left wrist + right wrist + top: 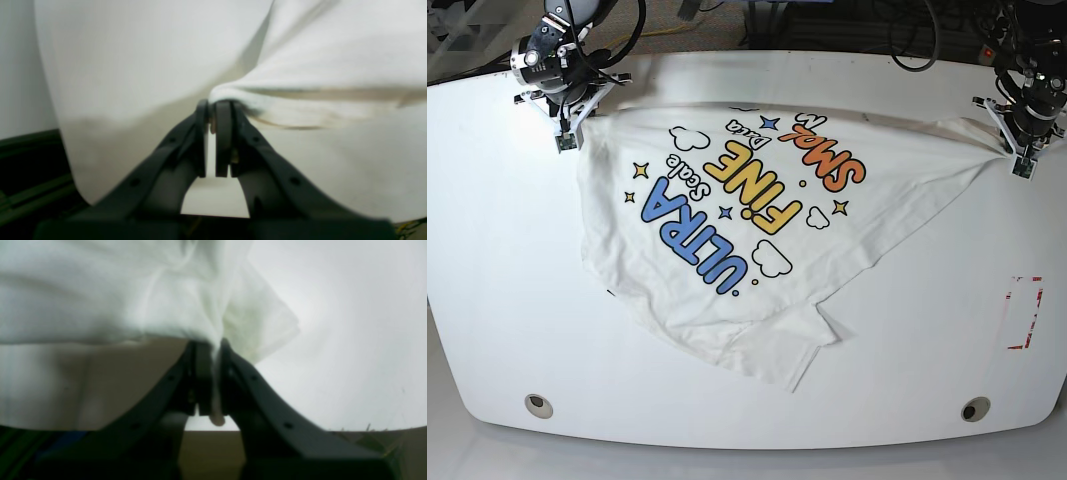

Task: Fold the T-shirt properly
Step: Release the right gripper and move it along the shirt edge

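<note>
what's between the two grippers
The T-shirt, print up, stretched from the right gripper to the left gripper, each pinching an edge; base view.

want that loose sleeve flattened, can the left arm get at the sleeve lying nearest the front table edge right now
Probably not yet: the left gripper has its jaws shut on the T-shirt at the far edge, so it must let go first. Nothing covers the sleeve.

White T-shirt [727, 220] print-up, rumpled, diagonally spread
</note>
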Controlling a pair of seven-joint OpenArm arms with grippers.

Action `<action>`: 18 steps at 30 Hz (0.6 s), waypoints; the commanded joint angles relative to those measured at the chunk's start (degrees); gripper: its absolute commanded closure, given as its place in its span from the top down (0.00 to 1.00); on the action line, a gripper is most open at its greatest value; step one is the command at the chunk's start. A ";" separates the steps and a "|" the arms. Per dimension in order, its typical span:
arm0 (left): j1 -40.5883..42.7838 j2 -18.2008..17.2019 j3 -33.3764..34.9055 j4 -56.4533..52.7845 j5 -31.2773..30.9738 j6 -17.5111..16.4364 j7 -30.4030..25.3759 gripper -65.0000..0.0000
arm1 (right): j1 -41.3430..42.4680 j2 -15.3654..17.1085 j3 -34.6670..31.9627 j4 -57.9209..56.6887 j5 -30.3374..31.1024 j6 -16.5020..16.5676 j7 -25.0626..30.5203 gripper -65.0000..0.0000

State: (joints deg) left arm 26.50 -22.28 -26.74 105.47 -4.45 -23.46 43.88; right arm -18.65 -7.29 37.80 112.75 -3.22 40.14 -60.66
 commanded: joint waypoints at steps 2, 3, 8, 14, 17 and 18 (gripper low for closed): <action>-0.26 -1.23 -0.64 0.33 0.62 0.56 -2.16 0.00 | -0.55 0.39 0.13 0.88 -0.25 -0.14 0.49 0.00; -0.17 -1.23 -0.64 0.33 0.71 0.56 -2.78 0.00 | -0.64 0.39 0.13 0.88 -0.25 -0.14 0.49 0.00; -0.26 -1.32 -0.64 0.33 0.71 0.56 -3.48 0.00 | -0.64 0.39 0.04 0.88 -0.25 -0.14 0.49 0.00; -0.35 -1.32 -0.64 -0.81 0.71 0.56 -3.66 0.00 | -0.99 0.30 0.04 0.79 -0.25 -0.14 0.49 0.00; -0.35 -1.32 -0.55 -1.43 0.71 0.56 -3.66 0.00 | -0.99 0.21 0.04 0.97 -0.25 -0.14 0.49 0.10; -0.35 -1.32 -0.55 -1.51 0.71 0.56 -3.66 0.00 | -0.99 0.21 0.04 1.05 -0.25 -0.14 0.49 0.16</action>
State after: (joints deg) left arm 26.33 -22.41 -26.74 103.46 -4.36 -23.44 40.84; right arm -19.66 -7.33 37.78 112.75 -3.22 40.14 -60.64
